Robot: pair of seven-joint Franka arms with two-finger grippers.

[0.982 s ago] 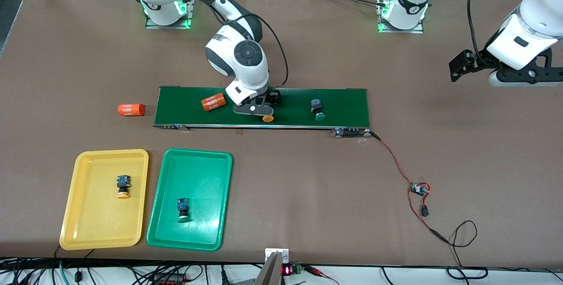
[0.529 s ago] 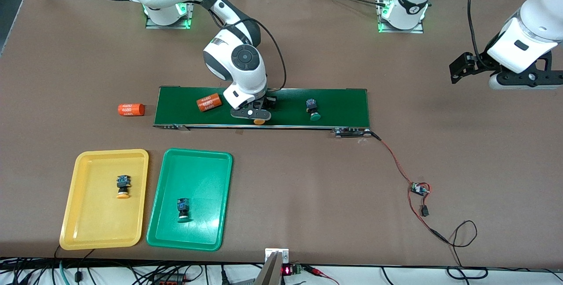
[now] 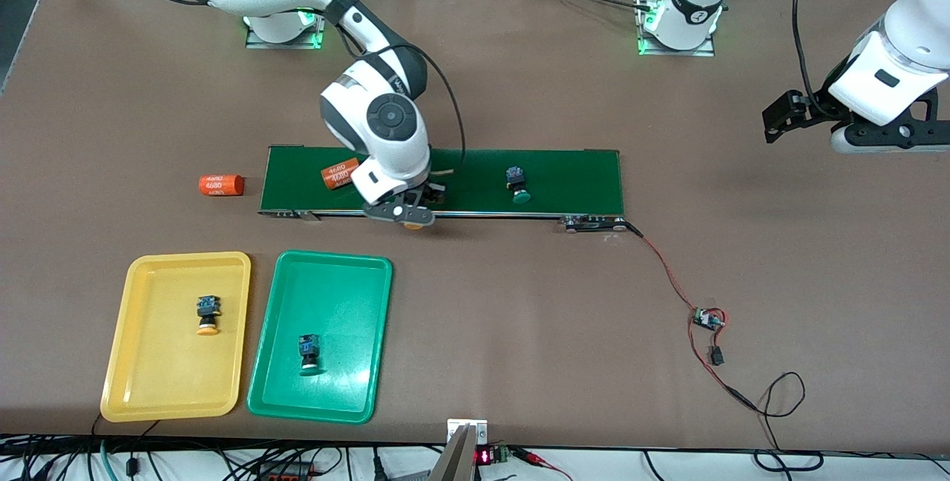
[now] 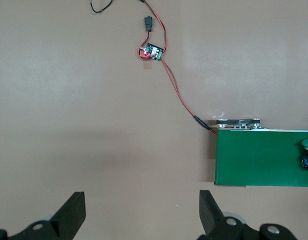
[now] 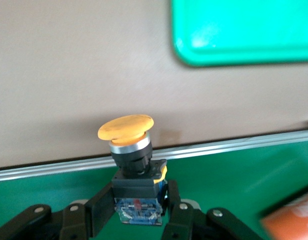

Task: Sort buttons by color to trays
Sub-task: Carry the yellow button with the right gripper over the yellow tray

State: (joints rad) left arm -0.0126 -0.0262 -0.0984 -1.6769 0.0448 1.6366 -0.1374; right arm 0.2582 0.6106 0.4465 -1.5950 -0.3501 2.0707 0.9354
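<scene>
Left hand [image 3: 853, 141] half cut by frame edge; orange cylinder [image 5: 294, 220] blurred, cropped.

Front cam high, facing arms; wrist cams down; shared: conveyor belt [image 3: 445, 180].

Glossy plastic green tray [image 3: 320, 401]; matt brown table [image 3: 519, 303]; matt green belt [image 3: 571, 177] edged in shiny metal.

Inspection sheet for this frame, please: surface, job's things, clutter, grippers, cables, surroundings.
Surface: brown table, dark green belt across it.
Job's things: orange button in yellow tray; green button in green tray; second green button on the belt; second orange button in the right gripper.
Clutter: one orange cylinder on the belt, another on the table beside it.
Grippers: right gripper shut on the button above the belt's edge; left gripper open, waiting over bare table.
Cables: red-black wire from belt to a small board.
Surroundings: arm bases at the table's far edge; cables and a metal stand along the near edge.
</scene>
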